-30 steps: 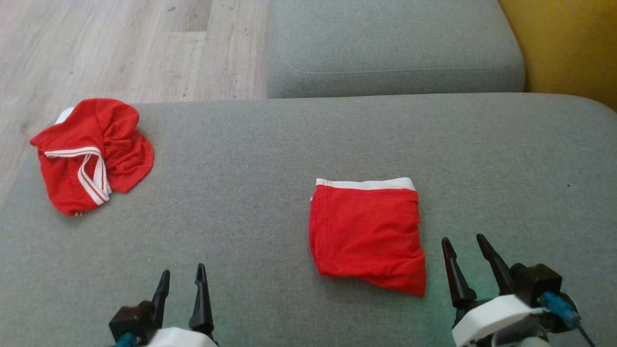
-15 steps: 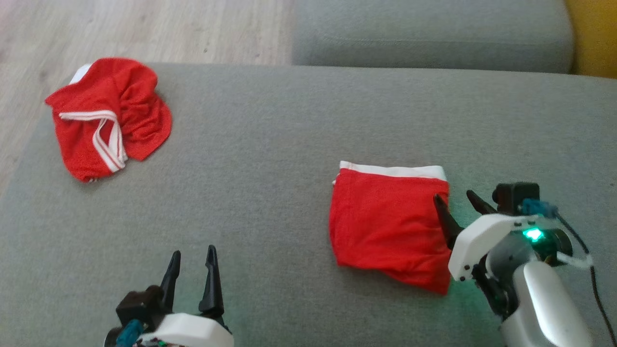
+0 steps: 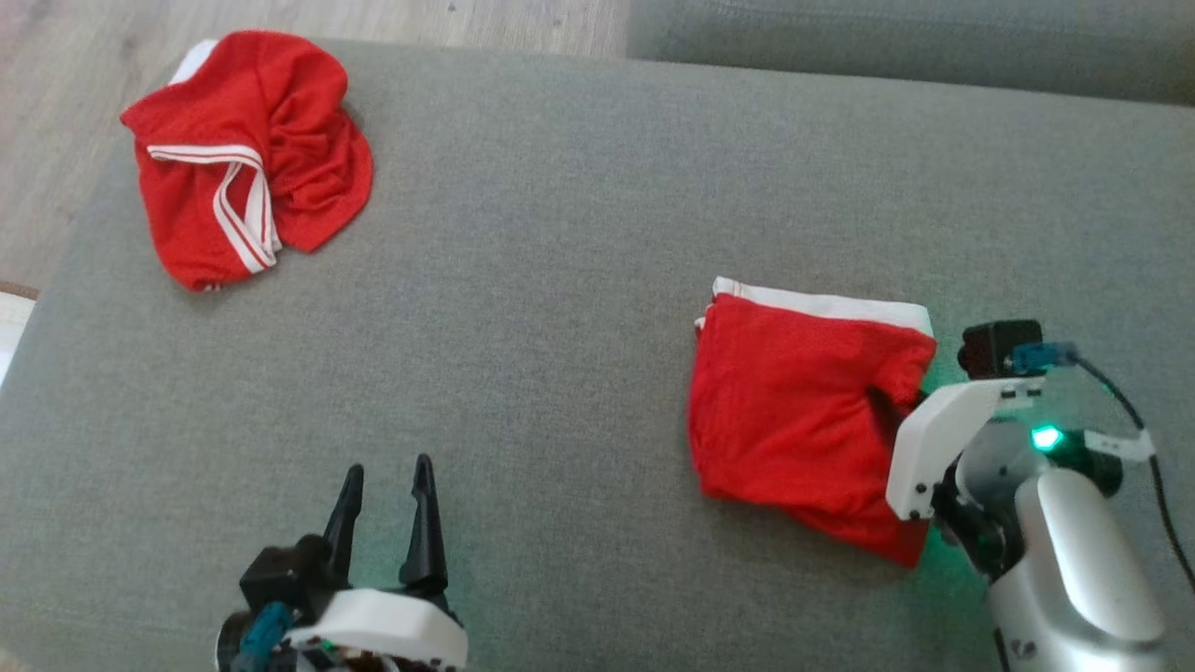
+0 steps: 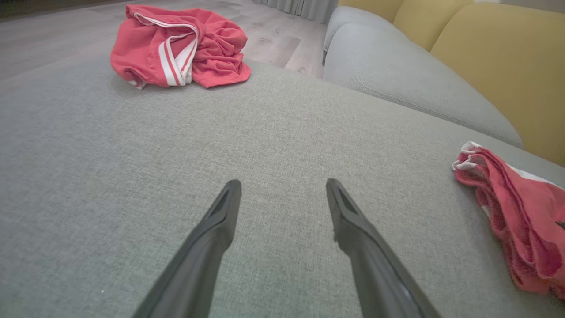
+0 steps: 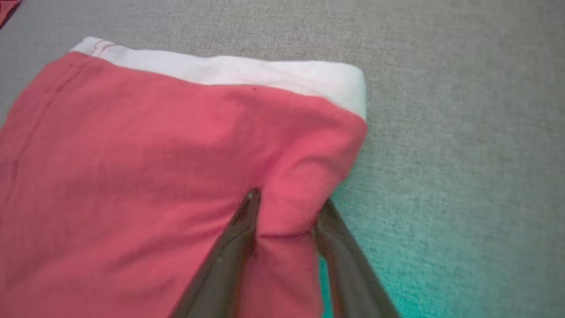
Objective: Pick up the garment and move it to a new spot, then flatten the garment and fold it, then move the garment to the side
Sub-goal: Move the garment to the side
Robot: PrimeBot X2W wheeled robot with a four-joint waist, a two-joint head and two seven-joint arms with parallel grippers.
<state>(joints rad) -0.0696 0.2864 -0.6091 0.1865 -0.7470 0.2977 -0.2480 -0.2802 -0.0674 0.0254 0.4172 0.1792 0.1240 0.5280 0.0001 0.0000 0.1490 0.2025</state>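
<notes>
The garment (image 3: 794, 411) is a red pair of shorts with a white waistband, folded into a square on the grey sofa cushion (image 3: 579, 280). My right gripper (image 3: 898, 397) is at its right edge, fingers closed on a bunched ridge of the red fabric. In the right wrist view the fabric (image 5: 154, 168) bulges between the two fingers of the right gripper (image 5: 289, 203). My left gripper (image 3: 387, 467) hovers open over bare cushion at the lower left, well clear of the cloth. The left wrist view shows the open left gripper (image 4: 282, 185) and the garment (image 4: 516, 221) at the far right.
A second red garment with white stripes (image 3: 247, 154) lies crumpled at the cushion's far left corner, also in the left wrist view (image 4: 181, 46). Wooden floor (image 3: 56, 112) lies beyond the left edge. Another grey cushion (image 3: 887, 47) and yellow backrests (image 4: 507, 66) stand behind.
My right gripper has moved forward onto the garment's right edge and closed, bunching the fabric. The head camera has tilted, shifting the whole picture. The left gripper stays open.
</notes>
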